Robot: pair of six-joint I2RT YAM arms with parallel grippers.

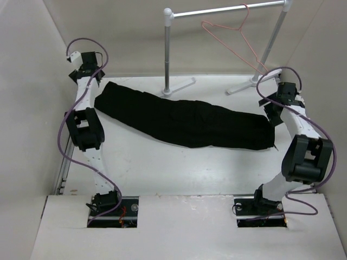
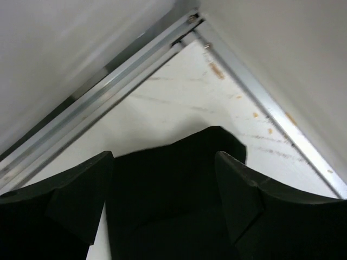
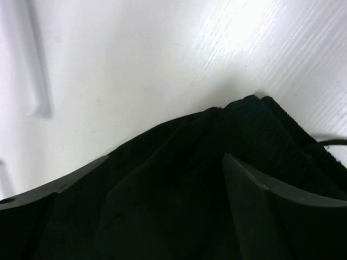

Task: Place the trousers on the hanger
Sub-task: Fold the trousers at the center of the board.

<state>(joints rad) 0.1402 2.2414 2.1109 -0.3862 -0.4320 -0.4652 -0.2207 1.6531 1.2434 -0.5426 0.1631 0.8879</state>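
Observation:
The black trousers lie folded lengthwise across the table, leg ends at the far left and waistband end at the right. The pink-red wire hanger hangs by its hook from the rail at the back right. My left gripper is open over the leg end. In the left wrist view its fingers stand on either side of the fabric. My right gripper is open over the waistband end. In the right wrist view its fingers straddle the ribbed waistband.
A white-and-silver garment rail stands at the back, its feet on the table just behind the trousers. White walls enclose the table on the left, back and right. An aluminium frame corner lies close ahead of the left gripper.

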